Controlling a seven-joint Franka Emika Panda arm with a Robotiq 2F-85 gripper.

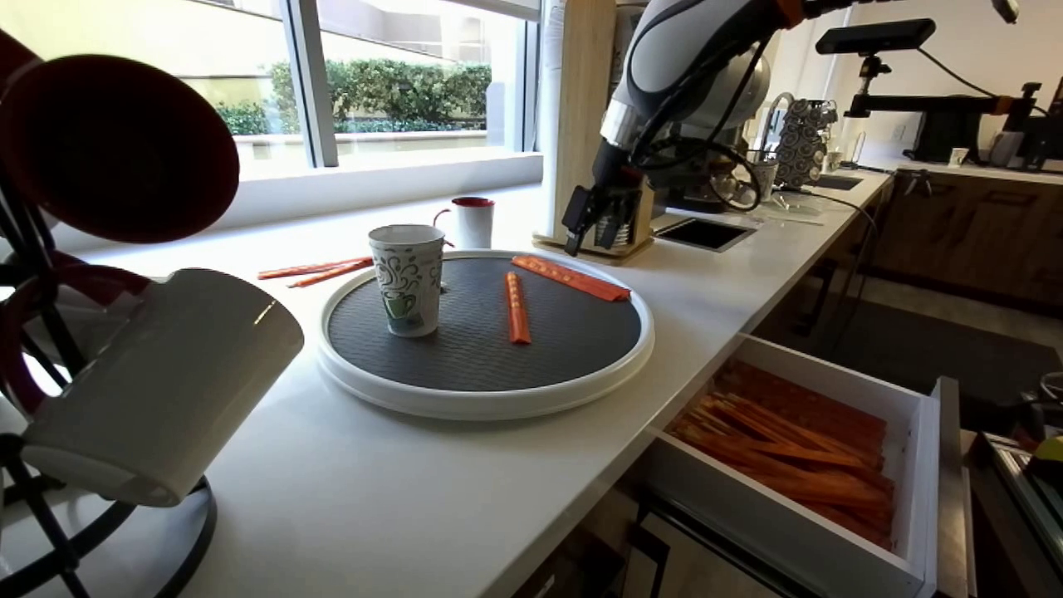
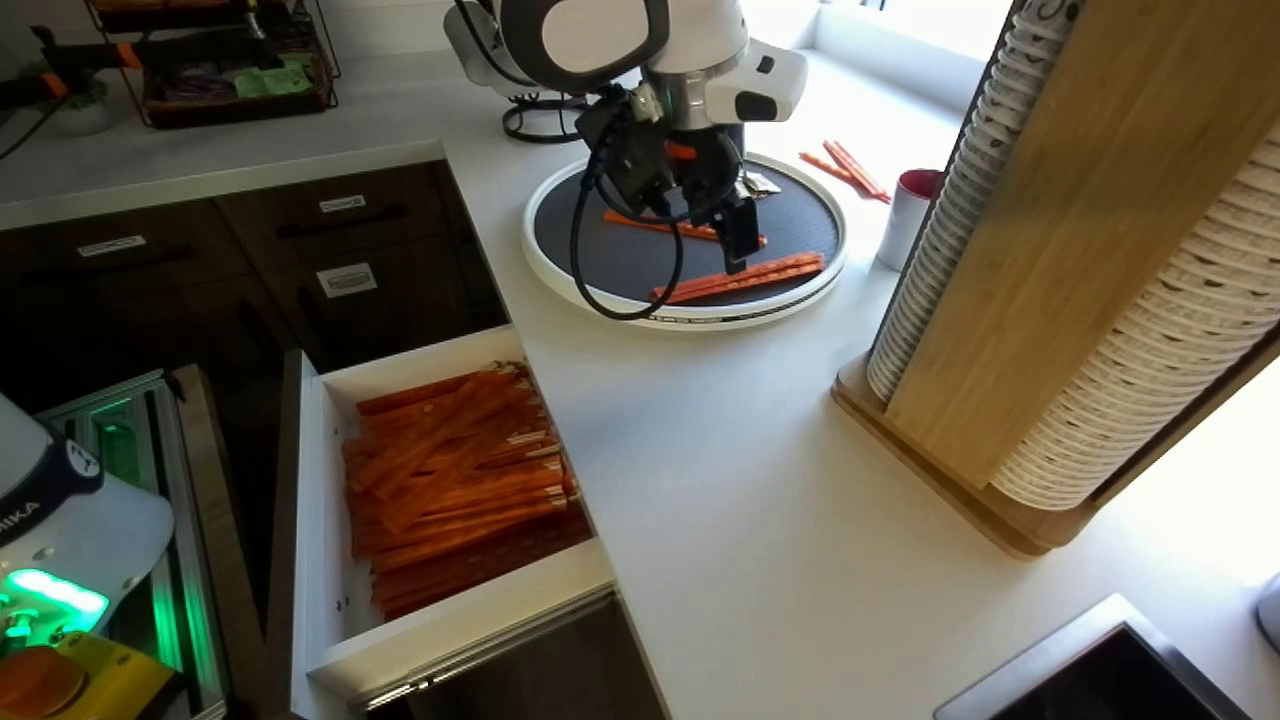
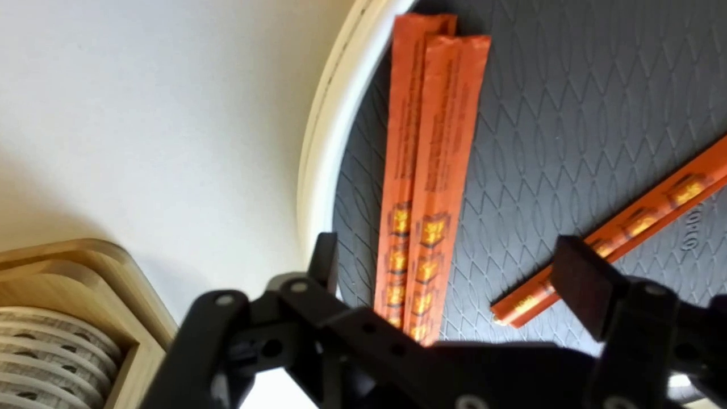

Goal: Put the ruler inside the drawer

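Over on the near left there's a hanging mug [image 1: 166, 382], tilted, on a black rack [image 1: 62, 552]. Next come 2 orange-red strips [image 1: 303, 269] on the white counter [image 1: 374, 482], near the far left of a round tray [image 1: 486, 405]. On the tray's left side a paper cup [image 1: 407, 286] stands upright, with a red-handled mug [image 1: 473, 223] just past the far rim. Then it's 1 lone strip [image 1: 516, 309] mid-tray, and right of that, just inside the rim, the ruler [image 1: 573, 279]: I'd say it's 1 of 2 long flat strips [image 3: 446, 170] lying side by side, touching, can't tell which. The gripper [image 1: 591, 238] hovers above them, fingers spread wide, and in the wrist view those 2 show in the gap. Beyond it there's a wooden cup holder [image 1: 573, 124]. Near right is the drawer [image 1: 747, 502], pulled open, with a heap of similar orange-red strips [image 1: 797, 457] in it.
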